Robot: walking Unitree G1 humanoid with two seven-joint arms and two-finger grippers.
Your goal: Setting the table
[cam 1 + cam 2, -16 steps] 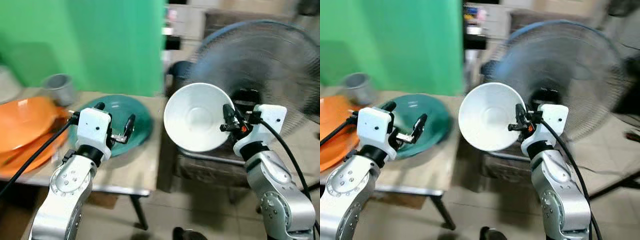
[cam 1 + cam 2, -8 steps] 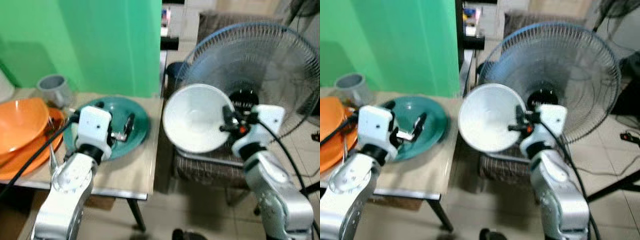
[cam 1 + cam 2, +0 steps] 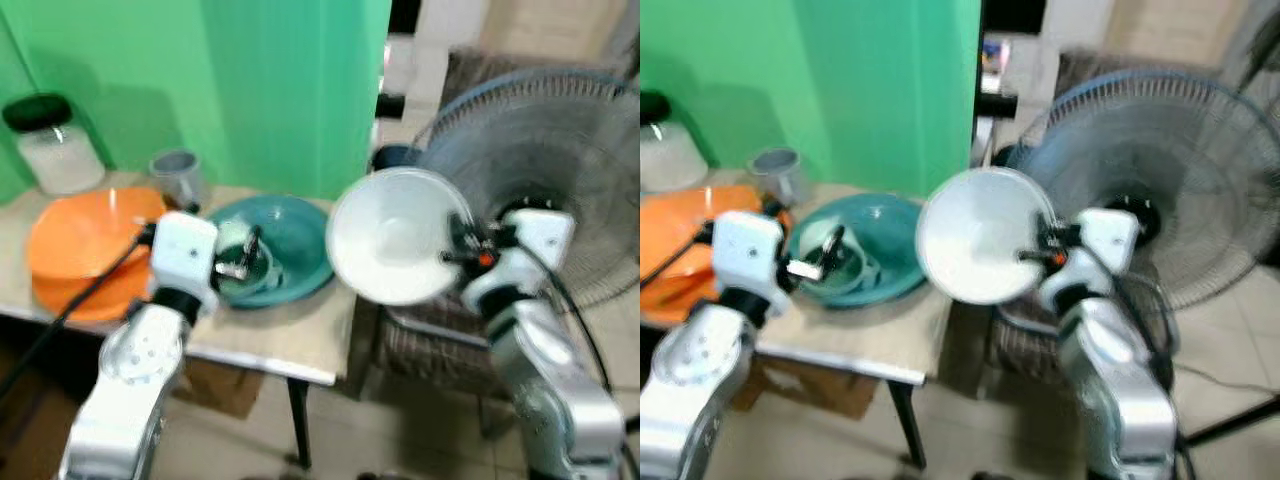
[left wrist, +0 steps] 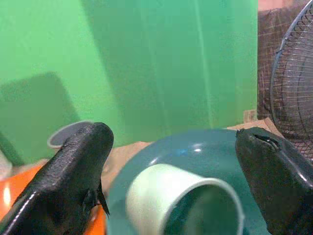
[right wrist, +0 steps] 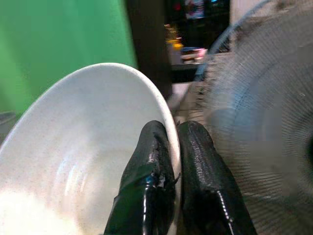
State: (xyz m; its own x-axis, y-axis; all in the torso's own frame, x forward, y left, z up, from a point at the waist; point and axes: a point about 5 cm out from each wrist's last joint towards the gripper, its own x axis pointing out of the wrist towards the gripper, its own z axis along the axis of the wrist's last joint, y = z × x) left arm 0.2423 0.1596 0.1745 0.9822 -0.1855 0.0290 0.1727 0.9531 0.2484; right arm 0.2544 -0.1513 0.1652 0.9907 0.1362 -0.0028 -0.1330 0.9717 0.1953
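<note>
Beige table on a tiled floor, green wall behind, big mesh fan to the right. Right gripper clenched on the rim of a glossy white bowl, held tilted in the air beside the table edge. Left gripper spread wide over a teal plate with a pale green cup lying in it. Further back: stacked orange plates, grey mug, black-lidded jar.

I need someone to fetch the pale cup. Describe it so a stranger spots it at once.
Start at the table before the green wall. On it sits a teal bowl, right of the orange plates. The pale green cup lies tipped inside that bowl, unlike the grey mug upright behind.
</note>
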